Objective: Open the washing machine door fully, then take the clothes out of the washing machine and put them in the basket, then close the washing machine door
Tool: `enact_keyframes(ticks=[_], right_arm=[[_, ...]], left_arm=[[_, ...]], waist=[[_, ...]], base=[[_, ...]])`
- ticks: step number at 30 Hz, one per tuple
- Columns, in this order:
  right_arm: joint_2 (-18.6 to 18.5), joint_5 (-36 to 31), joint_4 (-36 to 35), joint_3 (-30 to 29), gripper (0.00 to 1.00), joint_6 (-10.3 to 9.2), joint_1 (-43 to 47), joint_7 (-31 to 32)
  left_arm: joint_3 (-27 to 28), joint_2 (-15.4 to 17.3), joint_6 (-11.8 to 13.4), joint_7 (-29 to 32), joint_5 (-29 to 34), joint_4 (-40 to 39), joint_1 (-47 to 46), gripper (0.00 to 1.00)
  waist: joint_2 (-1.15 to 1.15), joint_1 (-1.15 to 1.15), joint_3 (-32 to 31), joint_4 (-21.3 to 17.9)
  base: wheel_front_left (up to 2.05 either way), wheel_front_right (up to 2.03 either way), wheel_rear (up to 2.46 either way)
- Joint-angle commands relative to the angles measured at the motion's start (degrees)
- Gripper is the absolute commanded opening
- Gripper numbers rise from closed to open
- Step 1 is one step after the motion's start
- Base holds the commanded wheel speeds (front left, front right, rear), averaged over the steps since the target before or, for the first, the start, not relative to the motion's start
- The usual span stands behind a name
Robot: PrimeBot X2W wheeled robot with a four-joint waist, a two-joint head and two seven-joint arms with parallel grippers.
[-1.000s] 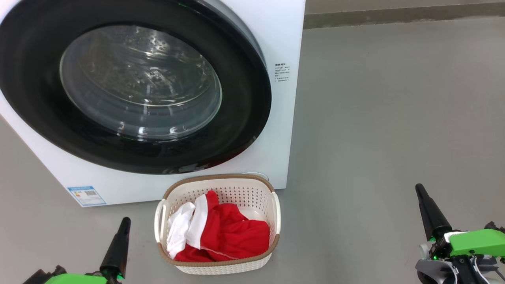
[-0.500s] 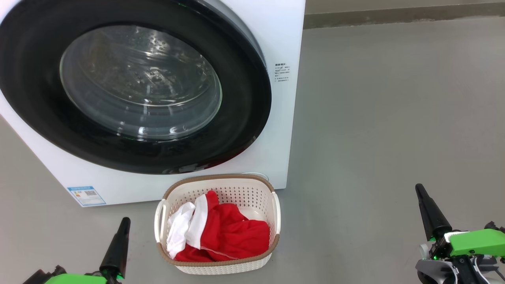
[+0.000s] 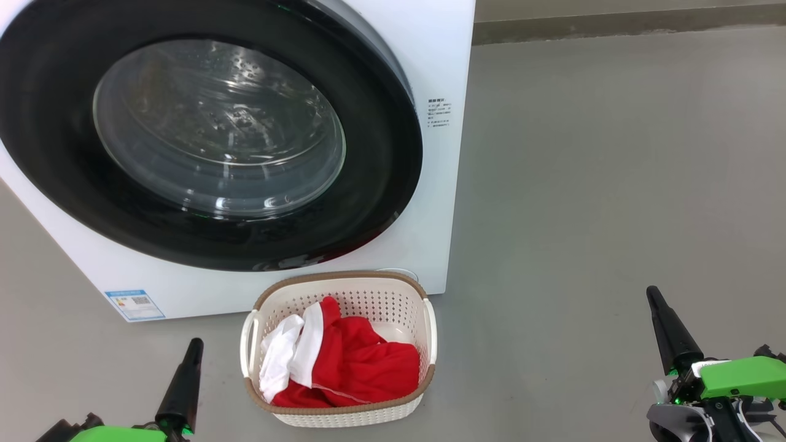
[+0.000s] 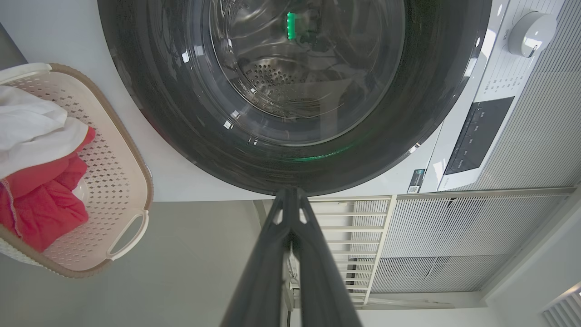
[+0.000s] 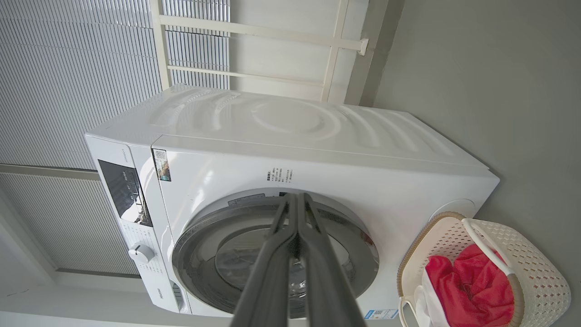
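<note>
The white washing machine [image 3: 442, 184] fills the upper left of the head view, and its black-rimmed door [image 3: 374, 153] lies shut flat against the front. On the floor in front stands the cream basket [image 3: 393, 301], holding the red and white clothes [image 3: 350, 362]. My left gripper [image 3: 194, 345] is shut and empty, low at the basket's left. My right gripper [image 3: 652, 293] is shut and empty, far to the right over bare floor. In the left wrist view the door [image 4: 181, 122] and basket [image 4: 122, 181] show sideways past shut fingers [image 4: 290, 200]. The right wrist view shows the machine [image 5: 317, 154] and basket [image 5: 535, 268] beyond shut fingers [image 5: 295, 204].
Grey floor [image 3: 614, 184] spreads to the right of the machine. A wall base runs along the back. A slatted grille and white rails [image 4: 454, 236] stand beside the machine. The control panel and dial [image 4: 531, 32] are on the machine's front.
</note>
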Motion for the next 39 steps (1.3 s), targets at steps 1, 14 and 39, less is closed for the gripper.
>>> enact_keyframes(ticks=[1, 14, 39], right_arm=[[-0.42, -0.39, -1.67, 0.94, 0.0, 0.02, -2.42, 0.25], [-0.32, -0.52, -1.66, 0.79, 0.0, 0.02, -2.43, 0.36], [-0.16, -0.71, -1.65, 0.57, 0.0, 0.02, -2.45, 0.55]], left_arm=[[2.13, 0.49, -0.4, 0.26, -0.38, -1.19, -2.35, 0.0], [2.19, 0.45, -0.4, 0.3, -0.33, -1.19, -2.36, 0.0], [2.27, 0.4, -0.4, 0.36, -0.27, -1.19, -2.37, 0.0]], waist=[[0.0, 0.0, 0.0, 0.0], [0.0, 0.0, 0.0, 0.0], [0.0, 0.0, 0.0, 0.0]], base=[[0.0, 0.0, 0.0], [0.0, 0.0, 0.0], [0.0, 0.0, 0.0]])
